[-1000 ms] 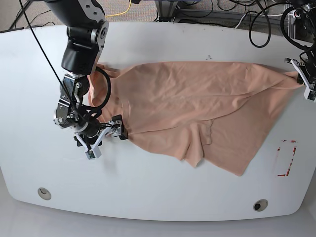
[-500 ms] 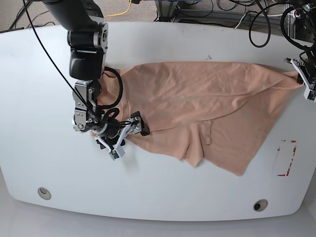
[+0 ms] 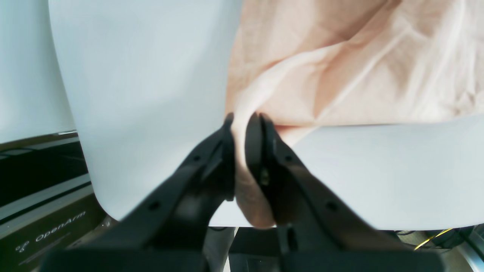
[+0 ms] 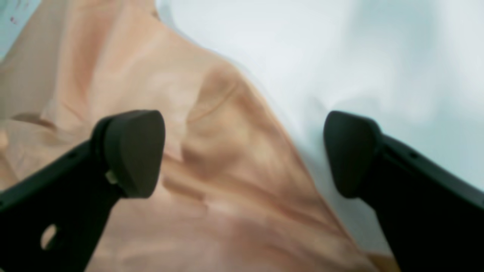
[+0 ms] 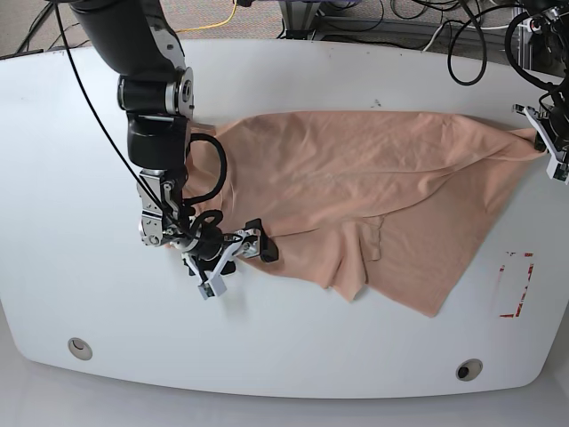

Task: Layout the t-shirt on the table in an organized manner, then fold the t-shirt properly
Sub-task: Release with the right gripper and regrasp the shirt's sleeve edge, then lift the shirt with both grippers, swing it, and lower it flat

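Base view: the shirt (image 5: 320, 169) lies spread but crooked, folding still ahead; my left fingers (image 3: 245, 117) pinch cloth, my right fingers (image 4: 245, 151) are parted.

In the base view, find the shirt (image 5: 311, 178) on the table (image 5: 133, 329), between the right gripper (image 5: 240, 264) at left and left gripper (image 3: 246, 124) at far right. See one hole (image 5: 79, 349) near the front edge at left, another hole (image 5: 468, 370) at right, behind it a mark (image 5: 516, 285).
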Robot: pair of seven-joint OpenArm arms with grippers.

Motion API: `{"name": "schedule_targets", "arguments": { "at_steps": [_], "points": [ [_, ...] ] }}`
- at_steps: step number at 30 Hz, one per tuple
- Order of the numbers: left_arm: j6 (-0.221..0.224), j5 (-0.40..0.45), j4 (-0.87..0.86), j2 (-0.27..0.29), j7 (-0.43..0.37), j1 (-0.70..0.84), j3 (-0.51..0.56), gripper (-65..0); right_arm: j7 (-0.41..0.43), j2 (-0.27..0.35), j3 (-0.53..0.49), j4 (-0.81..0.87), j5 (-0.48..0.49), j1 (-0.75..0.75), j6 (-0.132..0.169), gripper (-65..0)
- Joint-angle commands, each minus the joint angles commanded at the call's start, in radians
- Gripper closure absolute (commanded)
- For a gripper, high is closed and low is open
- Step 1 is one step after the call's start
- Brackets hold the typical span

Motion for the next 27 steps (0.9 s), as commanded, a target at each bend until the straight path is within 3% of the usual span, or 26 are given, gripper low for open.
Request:
{"name": "schedule_targets", "arguments": {
  "at_steps": [5, 8, 21, 24, 27],
  "points": [
    [0.000, 0.000, 0.000, 0.000, 0.000, -0.002, 0.000, 0.0, -0.003, -0.028, 0.000, -0.002, -0.002, -0.002, 0.000, -50.1],
    [0.000, 0.000, 0.000, 0.000, 0.000, -0.009, 0.002, 0.0, -0.003, -0.034, -0.002, -0.002, -0.003, -0.002, 0.000, -45.3],
    [0.000, 0.000, 0.000, 0.000, 0.000, -0.018, 0.002, 0.0, -0.005, -0.051, -0.002, -0.003, -0.005, 0.002, 0.000, -40.9],
    [0.000, 0.000, 0.000, 0.000, 0.000, -0.020, 0.002, 0.0, -0.005, -0.051, -0.002, -0.003, -0.005, 0.002, 0.000, -32.8],
    [0.000, 0.000, 0.000, 0.000, 0.000, -0.020, 0.002, 0.0, -0.005, -0.051, -0.002, -0.003, -0.005, 0.002, 0.000, -19.2]
  ]
}}
